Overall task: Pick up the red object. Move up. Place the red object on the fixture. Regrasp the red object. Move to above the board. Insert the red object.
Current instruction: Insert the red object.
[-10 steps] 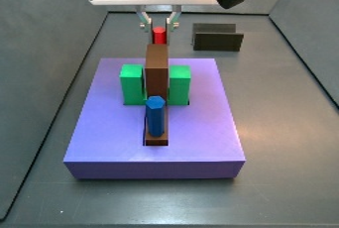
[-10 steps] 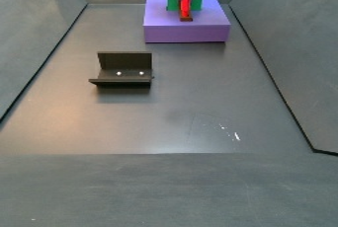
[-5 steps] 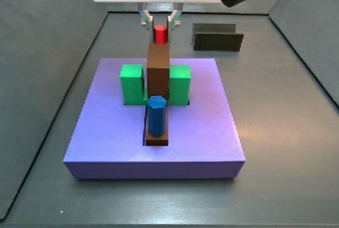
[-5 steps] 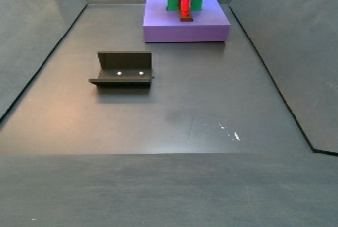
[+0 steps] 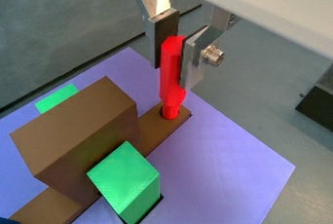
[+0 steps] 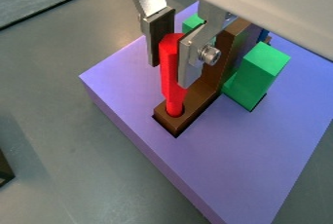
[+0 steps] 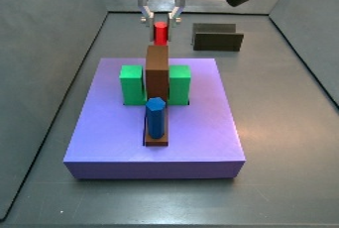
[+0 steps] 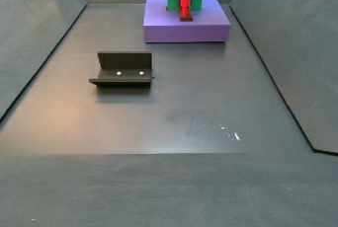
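The red object stands upright, its lower end in a hole in the brown strip at the foot of the brown slab on the board. It also shows in a wrist view and a side view. My gripper is over its top, one finger on each side, jaws closed and clamping it; it also shows in a wrist view and a side view. The fixture sits on the floor beyond the board and shows in a side view.
On the board stand two green blocks beside the brown slab, and a blue hexagonal peg at its near end. Grey walls enclose the dark floor.
My gripper has risen a little and the red object has risen with it, being drawn up out of the hole.
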Controlling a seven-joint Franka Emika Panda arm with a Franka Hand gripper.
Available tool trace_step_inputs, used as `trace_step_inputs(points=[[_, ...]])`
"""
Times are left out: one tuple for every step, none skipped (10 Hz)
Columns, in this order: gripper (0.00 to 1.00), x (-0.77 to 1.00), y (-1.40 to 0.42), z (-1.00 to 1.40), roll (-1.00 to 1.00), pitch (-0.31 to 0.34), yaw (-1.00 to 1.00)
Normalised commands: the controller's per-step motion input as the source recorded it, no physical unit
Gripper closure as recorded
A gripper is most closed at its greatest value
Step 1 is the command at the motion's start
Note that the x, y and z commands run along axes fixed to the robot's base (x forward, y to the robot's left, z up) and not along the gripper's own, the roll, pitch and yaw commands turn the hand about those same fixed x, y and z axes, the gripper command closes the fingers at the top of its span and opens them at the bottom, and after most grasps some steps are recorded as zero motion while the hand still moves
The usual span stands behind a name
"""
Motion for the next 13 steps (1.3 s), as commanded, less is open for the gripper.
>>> trace_step_inputs(points=[[1.0,0.0,0.0,-0.17,0.31,0.036,0.0],[1.0,0.0,0.0,-0.29,0.25,0.0,0.0],[1.0,-0.01,0.0,-0.41,0.16,0.0,0.0],[1.0,0.0,0.02,-0.35,0.06,0.0,0.0],[1.0,0.0,0.03,-0.28,0.02,0.0,0.0],[1.0,0.0,0.0,-0.35,-0.01,-0.02,0.0],[1.0,0.13,0.04,-0.29,-0.11,-0.004,0.0],[1.0,0.25,0.0,-0.16,-0.16,0.0,0.0],[1.0,0.34,0.0,-0.07,-0.18,0.0,0.0],[1.0,0.3,0.0,-0.07,-0.21,0.0,0.0],[1.0,0.21,0.0,-0.23,-0.06,0.0,0.0],[1.0,0.16,0.0,-0.32,0.0,0.0,0.0],[1.0,0.02,0.0,-0.71,0.0,-0.054,0.0]])
